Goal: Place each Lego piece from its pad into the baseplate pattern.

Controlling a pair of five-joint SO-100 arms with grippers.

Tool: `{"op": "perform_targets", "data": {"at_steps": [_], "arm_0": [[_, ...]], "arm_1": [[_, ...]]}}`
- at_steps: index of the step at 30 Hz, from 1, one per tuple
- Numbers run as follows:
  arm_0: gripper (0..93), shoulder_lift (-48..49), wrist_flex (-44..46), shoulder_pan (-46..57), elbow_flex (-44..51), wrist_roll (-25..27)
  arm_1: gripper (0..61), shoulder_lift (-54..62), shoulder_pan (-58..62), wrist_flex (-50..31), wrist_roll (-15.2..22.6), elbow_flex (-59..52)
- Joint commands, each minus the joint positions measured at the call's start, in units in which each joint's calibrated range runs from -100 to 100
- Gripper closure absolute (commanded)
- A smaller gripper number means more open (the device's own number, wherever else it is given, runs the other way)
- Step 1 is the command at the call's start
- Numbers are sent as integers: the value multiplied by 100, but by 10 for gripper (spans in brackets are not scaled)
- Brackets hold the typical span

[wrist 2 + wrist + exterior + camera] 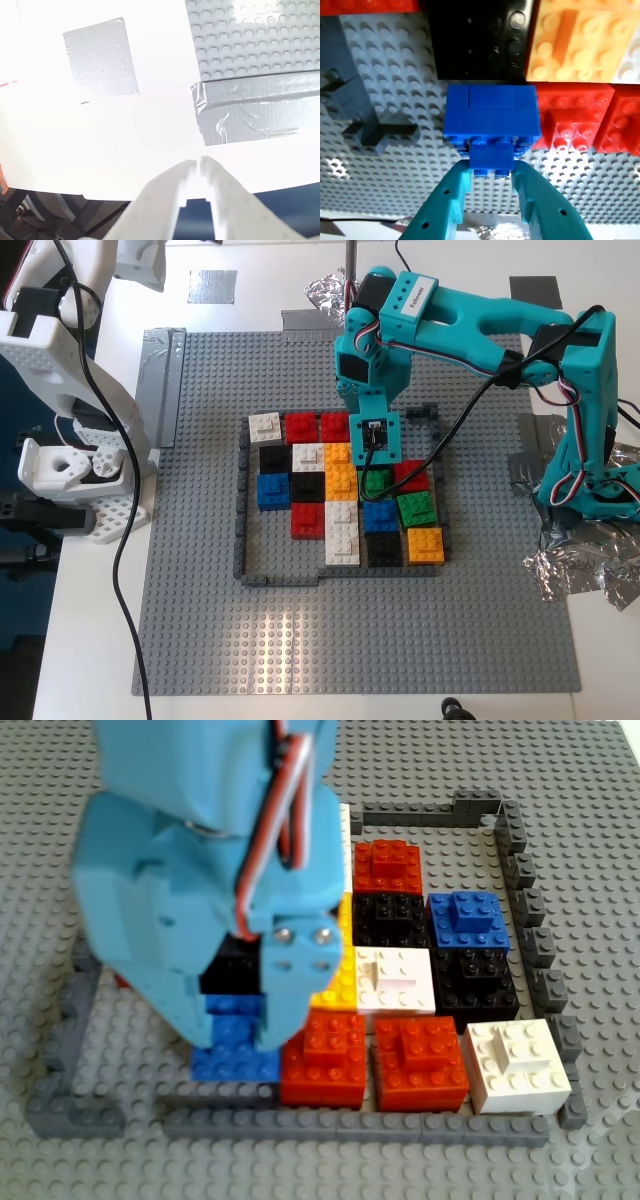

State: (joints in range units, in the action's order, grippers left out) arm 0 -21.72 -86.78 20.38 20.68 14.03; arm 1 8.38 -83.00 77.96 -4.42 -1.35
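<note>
My first gripper (491, 167), teal, is shut on the raised top of the blue Lego piece (490, 125). The piece rests on the baseplate (385, 90) inside the pattern, beside red bricks (575, 120) and a black one. In the other view the blue piece (235, 1055) sits at the dark-grey outline (350, 1125), under the gripper (240, 1010). The exterior view hides the piece behind this gripper (375, 430). Several red bricks (318, 426) lie in the pattern (340, 490). My second gripper (198, 167), white, is shut on nothing above the white table, near a bare pad (102, 57).
The white arm (60, 360) stands at the exterior view's left. Bare tape pads (213, 285) (533, 288) lie beyond the baseplate (350, 640). Foil lumps (590, 575) (328, 288) sit by the teal arm's base and at the far edge. Tape (160, 380) holds the plate.
</note>
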Motion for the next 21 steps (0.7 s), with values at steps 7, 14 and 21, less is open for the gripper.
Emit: {"op": "perform_targets", "data": {"at_steps": [7,14,21], "arm_0": [[865,35,-69,47,320,-4],[865,35,-61,170,302,20],[865,27,-52,178,275,25]], "arm_1": [[612,141,5,64,30,375],[612,64,27,64,34,474],[612,12,56,81,54,519]]}}
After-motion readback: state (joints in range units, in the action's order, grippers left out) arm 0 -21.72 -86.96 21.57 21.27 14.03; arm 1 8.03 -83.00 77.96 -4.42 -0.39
